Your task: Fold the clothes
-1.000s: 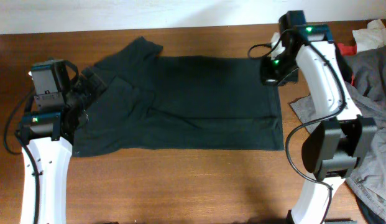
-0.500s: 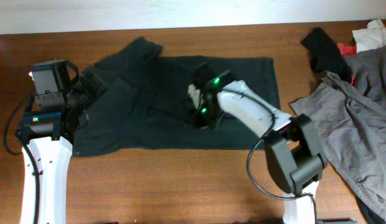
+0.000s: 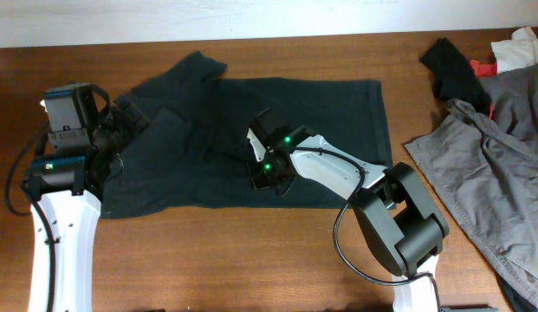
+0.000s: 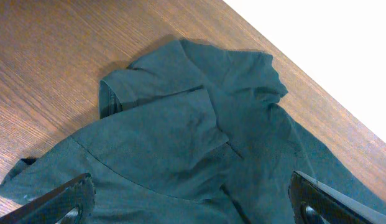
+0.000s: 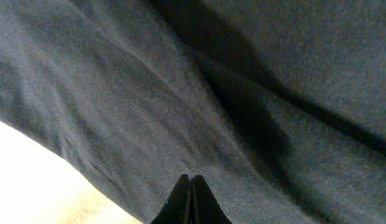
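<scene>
Overhead: the clothes (image 3: 251, 143), dark and matte, lie spread on the wood-grained bench (image 3: 251, 260) toward its far edge, with the right tool (image 3: 267, 178) over their middle. Left wrist: rumpled sleeve folds; the left tool (image 4: 191, 205) gapes wide, empty. Right wrist: fine knit weave; fingers (image 5: 180, 208) pressed together.
</scene>
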Robot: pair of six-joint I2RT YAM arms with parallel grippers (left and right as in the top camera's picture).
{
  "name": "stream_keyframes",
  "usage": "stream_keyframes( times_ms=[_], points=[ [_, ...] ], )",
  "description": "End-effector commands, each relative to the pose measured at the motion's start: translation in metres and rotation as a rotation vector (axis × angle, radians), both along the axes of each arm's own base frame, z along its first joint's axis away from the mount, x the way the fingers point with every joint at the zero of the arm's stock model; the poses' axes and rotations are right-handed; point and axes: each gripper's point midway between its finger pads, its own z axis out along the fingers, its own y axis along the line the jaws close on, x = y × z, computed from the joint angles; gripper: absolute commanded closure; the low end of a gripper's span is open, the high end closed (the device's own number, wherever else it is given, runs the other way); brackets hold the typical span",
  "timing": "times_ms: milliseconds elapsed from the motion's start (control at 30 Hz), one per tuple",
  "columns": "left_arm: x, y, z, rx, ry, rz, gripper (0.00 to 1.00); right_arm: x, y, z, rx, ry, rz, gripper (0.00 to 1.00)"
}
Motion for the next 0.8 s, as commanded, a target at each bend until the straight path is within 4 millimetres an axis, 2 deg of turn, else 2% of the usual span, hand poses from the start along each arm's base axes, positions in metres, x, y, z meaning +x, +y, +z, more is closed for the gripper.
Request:
stream_keyframes(
  times_ms=[0,300,633,767],
  points=[
    [-0.001,0.003,-0.002,0.013,0.008,0.008,0.01,-0.004,0.001,-0.009,-0.013,0.022,-0.022,0.96],
    [-0.001,0.003,-0.002,0.013,0.008,0.008,0.01,0.007,-0.005,-0.031,-0.067,-0.014,-0.041,0.96],
    [-0.001,0.003,-0.002,0.013,0.008,0.008,0.01,0.017,-0.005,-0.026,-0.061,-0.039,-0.053,0.96],
    [-0.001,0.003,-0.002,0.013,0.008,0.008,0.01,0.023,-0.012,-0.02,-0.071,-0.025,-0.073,0.96]
  ],
)
